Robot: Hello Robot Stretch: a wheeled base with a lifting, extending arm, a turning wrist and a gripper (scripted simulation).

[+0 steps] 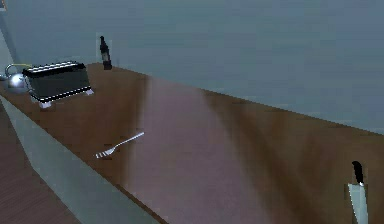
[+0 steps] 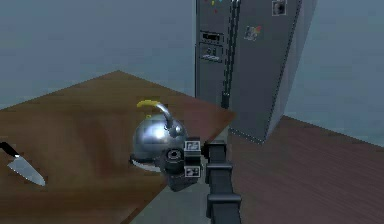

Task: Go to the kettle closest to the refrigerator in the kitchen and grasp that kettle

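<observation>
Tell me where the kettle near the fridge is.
In the arm side view's middle, the kettle stands on the brown counter near its corner, with the refrigerator beyond it.

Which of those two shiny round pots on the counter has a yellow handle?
The kettle at the end of the counter by the refrigerator, near the gripper. The other pot, next to the toaster, has a yellow handle too.

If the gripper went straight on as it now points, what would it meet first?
Probably the kettle, right at the gripper's far end on the counter; depth is unclear.
</observation>
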